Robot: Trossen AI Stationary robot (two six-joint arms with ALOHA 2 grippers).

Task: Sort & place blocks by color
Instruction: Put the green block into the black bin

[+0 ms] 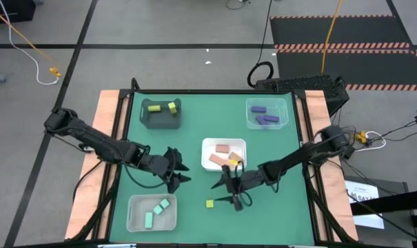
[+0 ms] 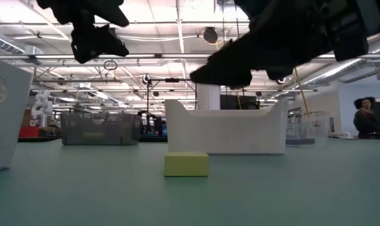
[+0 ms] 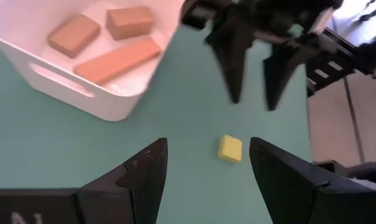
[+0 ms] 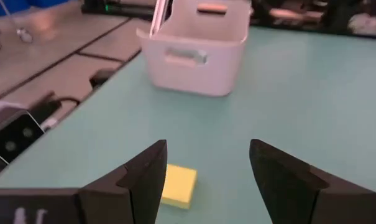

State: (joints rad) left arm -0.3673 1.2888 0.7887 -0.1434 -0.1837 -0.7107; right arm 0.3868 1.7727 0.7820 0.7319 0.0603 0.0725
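Near the front edge of the green table (image 1: pixel 194 148), toward the left corner, a clear tray (image 1: pixel 151 213) holds three mint green blocks (image 1: pixel 157 209). Just right of it a lone yellow cube (image 1: pixel 210 204) lies on bare mat, touching nothing. The right gripper (image 1: pixel 237 198) hangs beside it, fingers parted wide and empty; the left gripper (image 1: pixel 179 176) hovers to the cube's left, also spread and holding nothing. At the table's middle, the white tray (image 1: pixel 224 153) contains salmon-pink blocks (image 1: pixel 222 149). Toward the back edge, the dark grey tray (image 1: pixel 160 113) carries two yellow blocks (image 1: pixel 154 108), and the clear tray (image 1: pixel 268 113) near the back right corner holds purple blocks (image 1: pixel 265 119). Open mat surrounds the cube on all sides.
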